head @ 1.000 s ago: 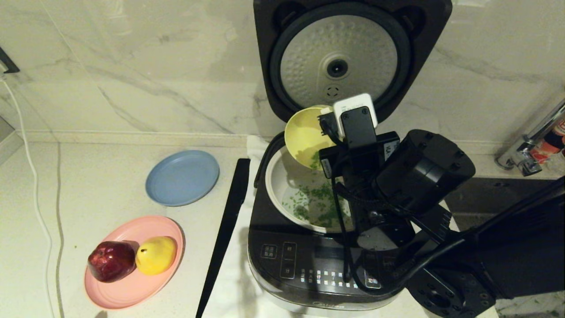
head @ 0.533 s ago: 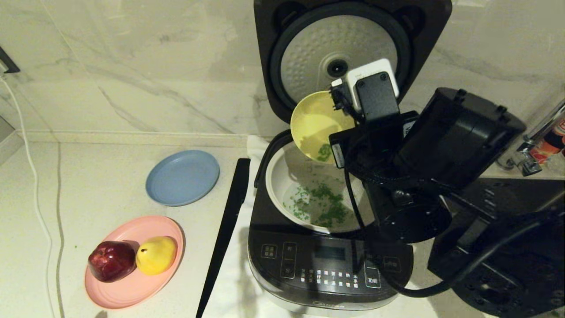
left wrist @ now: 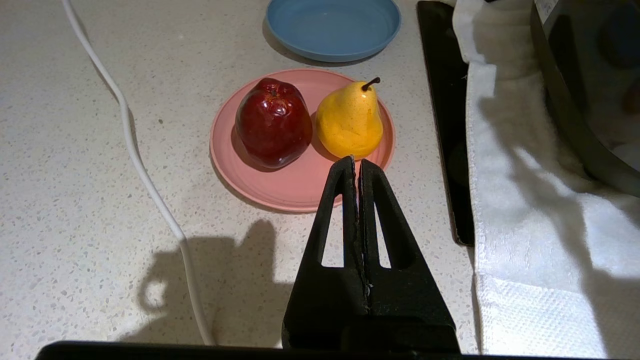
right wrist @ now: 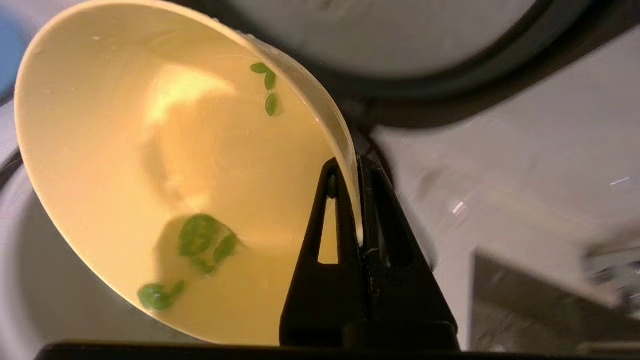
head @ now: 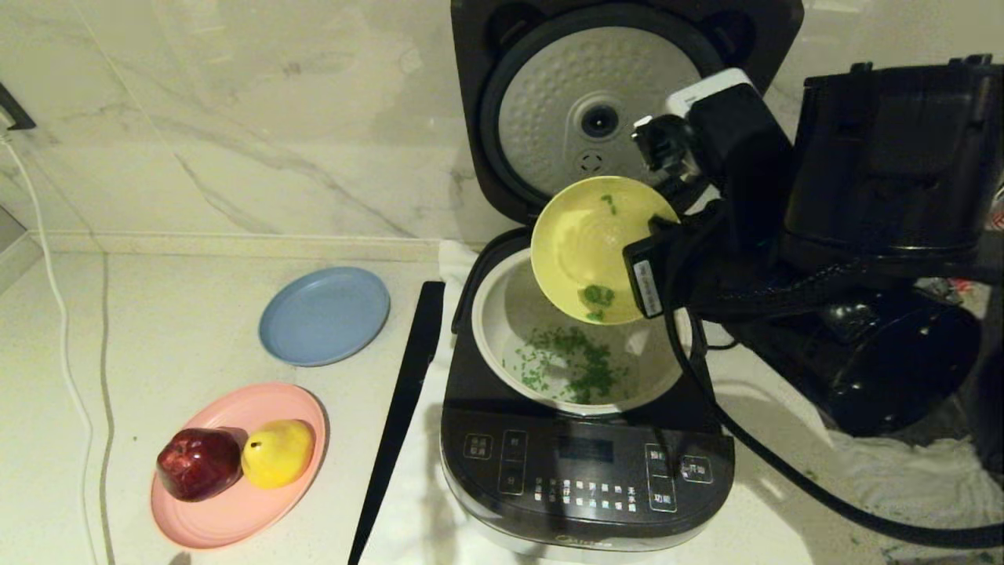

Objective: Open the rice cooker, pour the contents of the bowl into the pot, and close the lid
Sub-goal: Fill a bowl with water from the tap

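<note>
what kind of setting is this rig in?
Most likely a home-style kitchen counter. A rice cooker stands open on a speckled stone worktop against a marble-look wall, and a metal tap shows at the far right. The right gripper holds a bowl over it.

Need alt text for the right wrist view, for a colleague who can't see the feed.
The right gripper pinches the rim of the tilted yellow bowl, its inside facing the camera. A few green bits cling to the bowl's wall. Behind it are the pot and the raised lid.
</note>
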### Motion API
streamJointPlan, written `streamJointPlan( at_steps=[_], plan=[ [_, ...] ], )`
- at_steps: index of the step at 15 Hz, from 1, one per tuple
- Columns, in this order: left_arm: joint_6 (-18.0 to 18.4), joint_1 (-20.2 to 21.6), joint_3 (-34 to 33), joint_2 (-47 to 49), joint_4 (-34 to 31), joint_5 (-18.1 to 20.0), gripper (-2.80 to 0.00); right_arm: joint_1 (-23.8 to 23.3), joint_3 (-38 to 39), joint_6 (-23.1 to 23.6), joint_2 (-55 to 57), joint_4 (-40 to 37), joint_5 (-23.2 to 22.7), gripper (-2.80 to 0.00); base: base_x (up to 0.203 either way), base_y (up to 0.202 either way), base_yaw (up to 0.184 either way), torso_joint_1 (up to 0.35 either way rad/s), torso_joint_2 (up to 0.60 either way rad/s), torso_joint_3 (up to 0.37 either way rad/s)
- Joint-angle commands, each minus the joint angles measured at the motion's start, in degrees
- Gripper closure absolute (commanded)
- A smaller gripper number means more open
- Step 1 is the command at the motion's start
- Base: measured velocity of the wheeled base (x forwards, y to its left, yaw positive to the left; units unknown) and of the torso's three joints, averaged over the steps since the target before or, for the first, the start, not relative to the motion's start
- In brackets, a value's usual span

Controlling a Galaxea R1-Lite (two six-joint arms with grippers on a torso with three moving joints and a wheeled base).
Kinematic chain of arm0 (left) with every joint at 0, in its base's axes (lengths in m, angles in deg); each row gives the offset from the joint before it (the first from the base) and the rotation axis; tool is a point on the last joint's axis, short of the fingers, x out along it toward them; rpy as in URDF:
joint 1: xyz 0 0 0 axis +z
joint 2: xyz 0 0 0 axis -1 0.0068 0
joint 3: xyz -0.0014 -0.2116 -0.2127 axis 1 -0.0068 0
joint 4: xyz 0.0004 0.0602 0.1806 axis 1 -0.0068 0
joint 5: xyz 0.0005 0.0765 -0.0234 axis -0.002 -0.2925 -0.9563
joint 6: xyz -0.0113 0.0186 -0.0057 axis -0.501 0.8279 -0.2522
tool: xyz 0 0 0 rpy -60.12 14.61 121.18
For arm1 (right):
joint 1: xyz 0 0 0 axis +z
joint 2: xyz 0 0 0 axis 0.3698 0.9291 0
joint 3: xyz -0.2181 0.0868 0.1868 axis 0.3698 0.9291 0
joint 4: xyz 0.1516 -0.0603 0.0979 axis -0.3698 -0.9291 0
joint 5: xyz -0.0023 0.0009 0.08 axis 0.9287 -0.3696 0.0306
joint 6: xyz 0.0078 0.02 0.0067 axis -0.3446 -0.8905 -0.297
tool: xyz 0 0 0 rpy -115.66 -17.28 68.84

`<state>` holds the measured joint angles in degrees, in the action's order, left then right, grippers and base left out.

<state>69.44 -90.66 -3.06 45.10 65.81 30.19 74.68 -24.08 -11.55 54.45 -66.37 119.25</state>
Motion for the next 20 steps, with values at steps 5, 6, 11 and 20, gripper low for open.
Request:
streamJointPlan(
  at_steps=[5, 6, 11, 20],
  plan=[
    [0.0, 0.0, -0.2, 0.0, 0.0, 0.0, 0.00, -2.0, -15.4, -31.0, -5.2, -41.1, -14.9, 0.00, 0.000, 0.000, 0.000, 0.000, 0.00, 0.000],
    [0.0, 0.0, -0.2, 0.0, 0.0, 0.0, 0.00, -3.6, -16.7, -33.8, -5.5, -44.5, -17.6, 0.00, 0.000, 0.000, 0.000, 0.000, 0.00, 0.000],
    [0.0, 0.0, -0.2, 0.0, 0.0, 0.0, 0.00, -7.8, -20.7, -42.4, -11.3, -63.8, -31.7, 0.00, 0.000, 0.000, 0.000, 0.000, 0.00, 0.000],
    [0.0, 0.0, -0.2, 0.0, 0.0, 0.0, 0.00, -44.2, -9.1, -41.3, -23.3, -74.1, -44.4, 0.00, 0.000, 0.000, 0.000, 0.000, 0.00, 0.000]
  ],
)
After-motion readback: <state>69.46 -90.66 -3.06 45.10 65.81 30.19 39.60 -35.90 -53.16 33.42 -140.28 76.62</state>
